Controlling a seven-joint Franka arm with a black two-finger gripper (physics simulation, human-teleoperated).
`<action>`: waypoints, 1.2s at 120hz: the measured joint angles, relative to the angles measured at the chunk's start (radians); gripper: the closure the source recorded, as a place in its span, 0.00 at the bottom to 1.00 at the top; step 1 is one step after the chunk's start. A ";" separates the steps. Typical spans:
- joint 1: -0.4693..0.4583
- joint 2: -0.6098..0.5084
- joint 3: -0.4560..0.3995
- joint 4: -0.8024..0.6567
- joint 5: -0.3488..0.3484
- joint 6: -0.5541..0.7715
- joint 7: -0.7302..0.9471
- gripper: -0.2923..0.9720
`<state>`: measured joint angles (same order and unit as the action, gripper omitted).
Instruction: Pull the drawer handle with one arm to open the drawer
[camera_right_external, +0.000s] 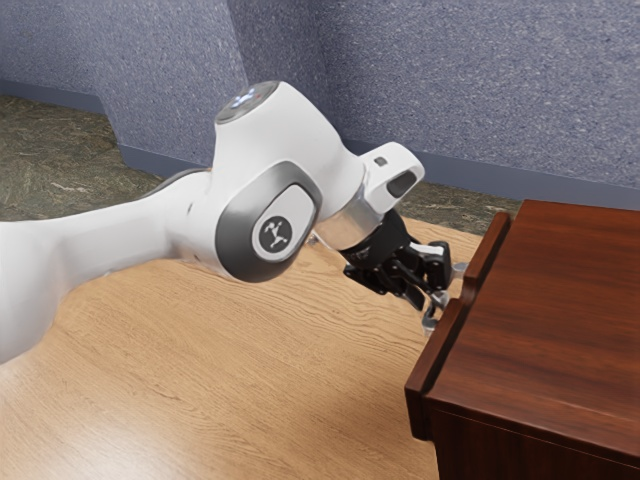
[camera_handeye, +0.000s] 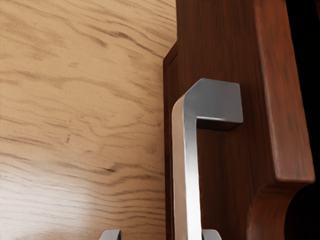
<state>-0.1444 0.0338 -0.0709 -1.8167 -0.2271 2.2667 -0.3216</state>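
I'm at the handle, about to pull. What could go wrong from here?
1. The gripper straddles the handle, but its fingers look open, with one standing clear of the bar. Pulling before closing would likely slip off.
2. In the exterior view the hand meets the drawer at a slant. A pull off the drawer's own line could bind it or twist the grip.

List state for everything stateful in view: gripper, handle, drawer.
gripper: open, fingers straddling the handle, not clamped.
drawer handle: between the fingers, not gripped.
drawer: looks shut.
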 joint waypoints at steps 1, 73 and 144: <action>0.000 0.000 0.000 0.000 0.001 0.000 0.000 0.67; -0.021 -0.038 0.007 -0.039 0.029 0.000 -0.001 0.68; -0.010 -0.059 0.011 -0.053 0.034 0.000 0.001 0.67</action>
<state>-0.1540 -0.0248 -0.0602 -1.8700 -0.1929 2.2671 -0.3205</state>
